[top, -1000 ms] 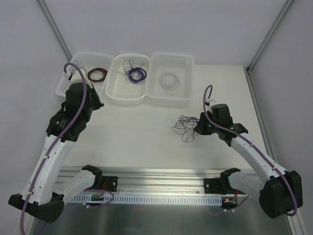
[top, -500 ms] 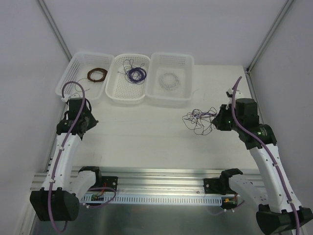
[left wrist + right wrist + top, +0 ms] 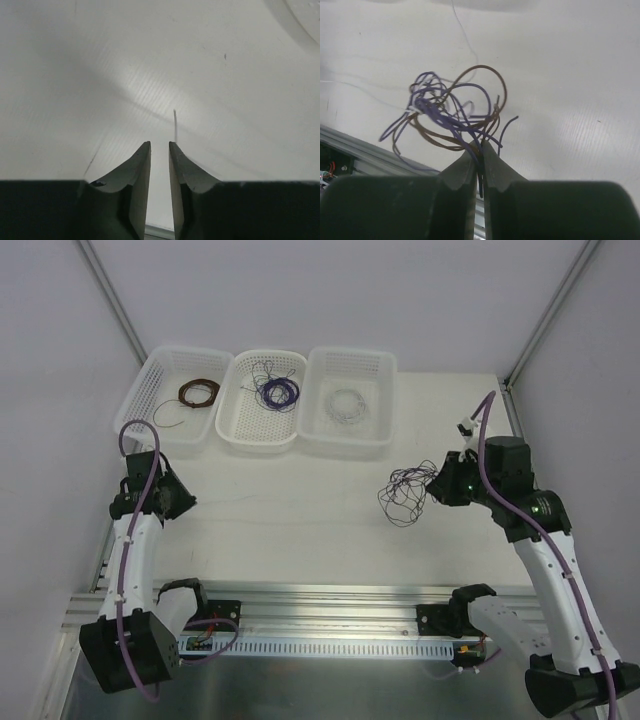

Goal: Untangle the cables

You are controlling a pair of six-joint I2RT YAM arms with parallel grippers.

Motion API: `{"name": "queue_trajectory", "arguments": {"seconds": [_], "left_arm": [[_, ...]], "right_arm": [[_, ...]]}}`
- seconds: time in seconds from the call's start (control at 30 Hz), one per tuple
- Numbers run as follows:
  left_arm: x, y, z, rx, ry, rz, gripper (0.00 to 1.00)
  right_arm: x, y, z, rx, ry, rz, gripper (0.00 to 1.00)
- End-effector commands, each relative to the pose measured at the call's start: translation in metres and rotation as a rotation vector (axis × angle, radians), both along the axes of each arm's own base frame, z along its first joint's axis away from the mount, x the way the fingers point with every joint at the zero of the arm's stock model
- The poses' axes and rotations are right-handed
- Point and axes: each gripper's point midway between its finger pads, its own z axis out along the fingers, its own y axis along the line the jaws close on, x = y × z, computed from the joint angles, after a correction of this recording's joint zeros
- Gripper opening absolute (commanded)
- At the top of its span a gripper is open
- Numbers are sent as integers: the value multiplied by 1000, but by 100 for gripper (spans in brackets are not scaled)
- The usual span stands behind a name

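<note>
The cables [image 3: 408, 492] are a loose tangle of purple and brown strands hanging off the table at the right. My right gripper [image 3: 441, 486] is shut on several of the strands. In the right wrist view the cables [image 3: 447, 112] fan out up and left from the pinched fingertips of the right gripper [image 3: 479, 144]. My left gripper [image 3: 178, 497] is far off at the table's left side. In the left wrist view the left gripper [image 3: 159, 145] has a narrow gap with nothing in it. A thin stray strand [image 3: 175, 125] lies just beyond its right fingertip.
Three white baskets stand in a row at the back. The left basket [image 3: 150, 390] holds a brown coil [image 3: 199, 392], the middle basket [image 3: 236, 425] a purple coil [image 3: 277, 392], the right basket [image 3: 380, 390] a pale coil [image 3: 346, 403]. A metal rail [image 3: 320, 600] runs along the near edge.
My right gripper has carried the tangle up and to the right, off the table. My left arm has drawn back from the left basket toward the table's left near side.
</note>
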Motion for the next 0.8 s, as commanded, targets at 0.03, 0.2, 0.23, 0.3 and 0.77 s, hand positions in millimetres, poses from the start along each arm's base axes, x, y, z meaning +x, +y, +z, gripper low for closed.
{"name": "queue_trajectory", "arguments": {"seconds": [0.03,0.2,0.23,0.3,0.77], "left_arm": [[7,-40,20,-102,-157,-206,31],[-8,-93,38,-195,-248,-415,69],[-12,-101,44,-214,-272,-434,73],[-20,-118,47,-257,-284,-492,82],[-26,-234,62,-425,-294,-735,85]], "right_arm": [[1,34,-21,-14,17,179,10],[-8,81,-77,-29,141,341,28],[-11,82,-91,-31,179,329,35],[-12,82,-102,-47,209,320,48],[5,49,-127,-191,220,175,55]]}}
